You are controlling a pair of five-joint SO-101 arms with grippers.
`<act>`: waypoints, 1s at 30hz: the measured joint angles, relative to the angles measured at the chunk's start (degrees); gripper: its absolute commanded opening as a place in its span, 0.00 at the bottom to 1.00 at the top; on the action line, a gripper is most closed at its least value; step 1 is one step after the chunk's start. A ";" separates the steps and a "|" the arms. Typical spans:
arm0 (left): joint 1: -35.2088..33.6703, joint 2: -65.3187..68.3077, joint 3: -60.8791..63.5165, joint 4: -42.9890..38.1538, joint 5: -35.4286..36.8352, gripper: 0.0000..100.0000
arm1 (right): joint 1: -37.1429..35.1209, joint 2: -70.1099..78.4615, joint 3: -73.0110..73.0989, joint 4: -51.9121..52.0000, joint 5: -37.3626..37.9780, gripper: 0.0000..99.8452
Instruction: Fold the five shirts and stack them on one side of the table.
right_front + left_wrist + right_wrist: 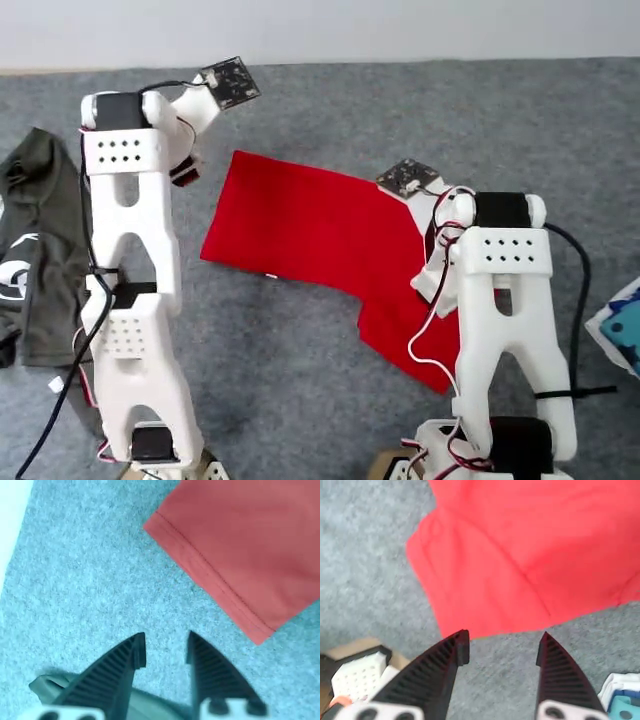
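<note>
Landmark for all positions: red shirt (pixel 310 235).

- Well left of the red shirt, at the table (pixel 300 370) edge: dark shirt (pixel 40 260) with a white print, lying loose and rumpled. I cannot tell whether it is folded.
- Left gripper (pixel 166 647): over bare table just off the red shirt's (pixel 240 545) hemmed corner, apart from the cloth. Jaws parted a little, holding nothing.
- Red shirt: flat on the table between the two arms, a long band that bends toward the right arm's base. Hem stitching is visible at the left end.
- Right gripper (pixel 502 647): above the red shirt's (pixel 520 555) edge, tips near where cloth meets table. Jaws spread partway, holding nothing.
- Right of the red shirt, at the table edge: blue-and-white cloth (pixel 622 330), mostly cut off. Possibly another shirt.

Step (judgement): folding the red shirt, between grasps. It looks partly folded and is not yet compact.

Next move calls for each gripper to drop onto its nearer edge, pinch a single layer, and lift the two ends evenly so the band folds without bunching.

Containers: nothing here holds anything else. The shirts lie straight on the table.
</note>
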 measured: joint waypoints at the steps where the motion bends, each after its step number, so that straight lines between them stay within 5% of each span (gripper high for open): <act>1: -0.09 0.00 0.00 0.00 0.00 0.01 | 0.00 0.00 0.00 -0.44 -0.35 0.22; 5: -0.79 1.49 0.00 0.00 2.02 0.00 | 0.53 0.00 0.00 -0.79 -2.90 0.22; 16: -1.76 -2.02 0.26 0.00 25.76 0.00 | 3.08 -0.18 5.36 -0.79 -5.45 0.12; 22: 6.07 -8.88 6.95 0.00 28.13 0.00 | 6.86 -0.44 2.55 3.60 -5.63 0.11; 30: 19.60 -13.98 19.25 0.09 28.22 0.00 | 21.89 -5.45 -12.13 4.57 -5.63 0.11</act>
